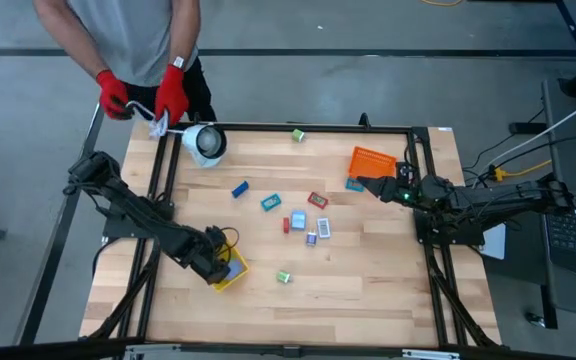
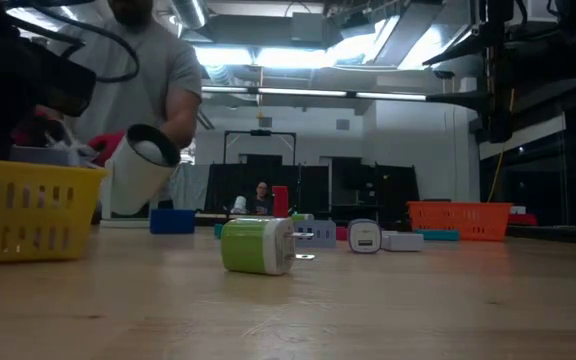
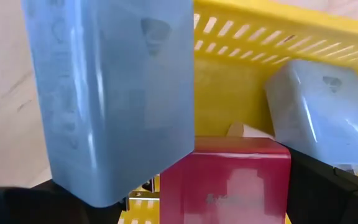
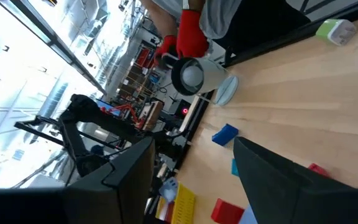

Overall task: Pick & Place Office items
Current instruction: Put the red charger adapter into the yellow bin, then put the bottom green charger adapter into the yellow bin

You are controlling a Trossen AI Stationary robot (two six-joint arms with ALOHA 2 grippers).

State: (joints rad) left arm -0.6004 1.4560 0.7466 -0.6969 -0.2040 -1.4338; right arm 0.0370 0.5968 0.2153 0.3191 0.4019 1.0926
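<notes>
- The left pincer (image 1: pixel 218 265) is hanging over the yellow slotted plastic basket (image 3: pixel 241 81), fingers clamped on a red blocky plastic charger (image 3: pixel 114 93); it should release low, clear of the light blue blocks beside it.
- The right pincer (image 1: pixel 368 184) is waiting beside the orange basket (image 1: pixel 372 160), fingers apart and empty.

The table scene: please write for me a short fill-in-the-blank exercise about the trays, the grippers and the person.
1. The left gripper hovers over the ____ tray.
2. The orange tray lies beside the ____ gripper.
3. The person wears ____ gloves.
4. In the left wrist view, a red piece is between the left gripper's ____.

Missing words: yellow; right; red; fingers
</notes>
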